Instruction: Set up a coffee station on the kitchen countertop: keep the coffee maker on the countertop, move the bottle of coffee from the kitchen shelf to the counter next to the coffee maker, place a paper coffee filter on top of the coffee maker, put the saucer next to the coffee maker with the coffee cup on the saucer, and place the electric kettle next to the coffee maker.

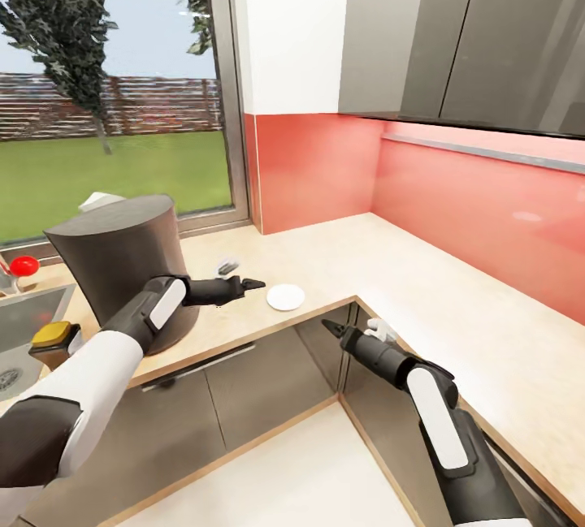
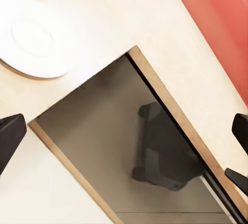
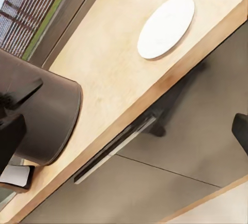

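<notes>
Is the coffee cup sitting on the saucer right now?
No, the white saucer lies bare on the countertop with nothing on it.

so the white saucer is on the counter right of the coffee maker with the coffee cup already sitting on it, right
Not quite. The white saucer does lie on the counter to the right of the coffee maker, but it is bare: no cup sits on it. The left wrist view shows its empty top clearly.

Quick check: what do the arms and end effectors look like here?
Both arms have glossy black segments with white panels; the left arm also shows a white upper sleeve. The left end effector and right end effector are black with pointed tapering fingers. No cables or markings visible.
</notes>
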### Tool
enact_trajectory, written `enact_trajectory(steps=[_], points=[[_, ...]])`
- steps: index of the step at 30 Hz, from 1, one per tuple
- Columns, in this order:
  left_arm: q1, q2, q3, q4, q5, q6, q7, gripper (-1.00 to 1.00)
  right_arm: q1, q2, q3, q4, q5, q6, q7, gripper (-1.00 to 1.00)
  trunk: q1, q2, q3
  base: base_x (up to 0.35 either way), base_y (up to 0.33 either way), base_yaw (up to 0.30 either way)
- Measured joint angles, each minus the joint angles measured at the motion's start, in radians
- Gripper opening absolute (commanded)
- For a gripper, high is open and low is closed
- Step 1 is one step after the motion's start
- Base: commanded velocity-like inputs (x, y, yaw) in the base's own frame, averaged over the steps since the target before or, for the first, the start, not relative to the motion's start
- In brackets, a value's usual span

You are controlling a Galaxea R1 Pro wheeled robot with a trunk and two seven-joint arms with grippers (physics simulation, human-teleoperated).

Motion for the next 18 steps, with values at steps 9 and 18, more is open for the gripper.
enact_trajectory(steps=[9, 18], points=[[0.001, -0.002, 0.0, 0.006, 0.002, 0.0, 0.0, 1.0, 0.0, 0.003, 0.002, 0.001, 0.003, 0.001, -0.001, 1.0, 0.0, 0.0, 0.0, 0.329, 0.0, -0.072], [0.001, -0.002, 0.019, 0.008, 0.002, -0.002, -0.001, 1.0, 0.0, 0.006, 0.018, 0.022, 0.006, 0.002, -0.002, 1.0, 0.0, 0.0, 0.0, 0.335, 0.0, -0.23]])
